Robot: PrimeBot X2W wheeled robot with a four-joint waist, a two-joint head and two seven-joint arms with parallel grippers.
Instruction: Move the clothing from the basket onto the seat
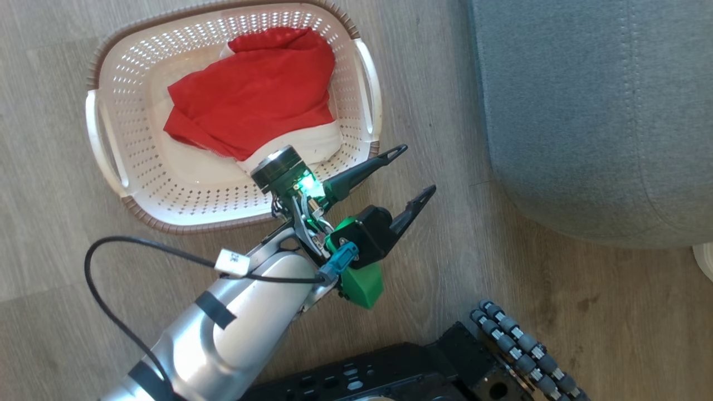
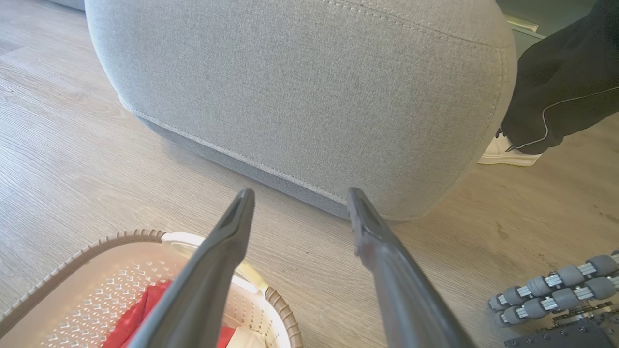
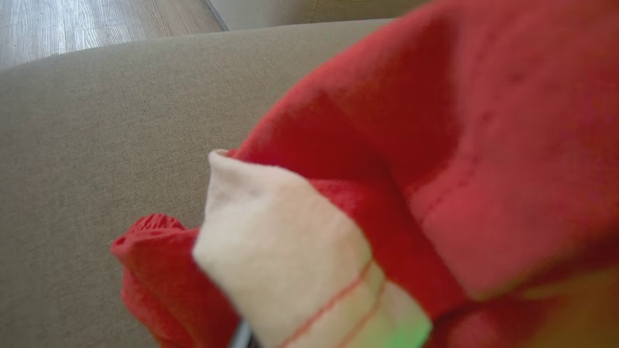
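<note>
Head view: left gripper [image 1: 418, 169] gapes empty. Right wrist view: right gripper clenches a garment [image 3: 387, 121]. Limp, light clothing [image 1: 256, 94] in basket [image 1: 111, 67]: pinch a fold.

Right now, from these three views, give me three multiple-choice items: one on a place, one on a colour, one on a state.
1. Where does the basket stand?
A. On a table
B. On the floor beside the seat
C. On the seat

2. What colour is the garment in the basket?
A. Blue
B. Red with white
C. Green

3. How is the left gripper?
A. Open, holding nothing
B. Shut on the garment
C. Shut on the basket rim

Answers:
1 B: the basket rests on wood planks, apart from the grey seat.
2 B: red cloth with a white band lies inside.
3 A: its fingers stand apart over the floor with nothing between them.
</note>
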